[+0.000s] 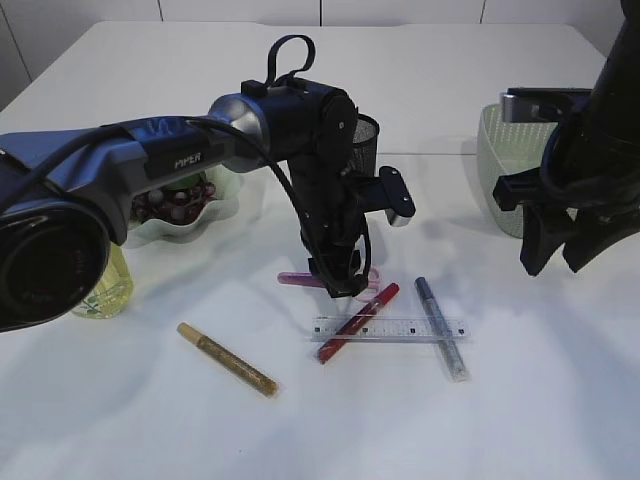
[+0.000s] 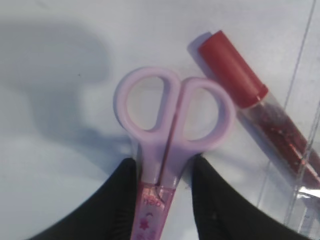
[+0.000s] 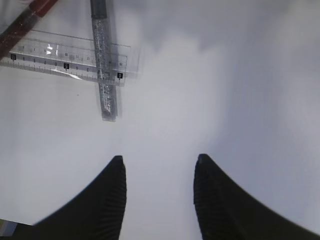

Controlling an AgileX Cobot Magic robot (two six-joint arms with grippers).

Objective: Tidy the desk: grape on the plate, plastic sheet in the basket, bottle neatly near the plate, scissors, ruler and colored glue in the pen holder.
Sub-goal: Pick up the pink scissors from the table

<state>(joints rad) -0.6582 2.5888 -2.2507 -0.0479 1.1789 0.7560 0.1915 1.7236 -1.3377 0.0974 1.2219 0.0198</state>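
Two arms: the left gripper [image 1: 338,283] points straight down, jaws flanking the scissors [image 2: 165,135]; the right gripper [image 3: 159,192] hovers, jaws apart.

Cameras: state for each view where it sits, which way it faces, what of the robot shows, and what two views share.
Exterior: raised at the table's front, looking down at a slant; both arms show.
Left wrist: on the left arm, looking down at the pink scissors between the left pincer fingers.
Right wrist: on the right arm, looking down at bare table past the open right pincer.
Shared: both wrist views show the red glue pen and ruler.
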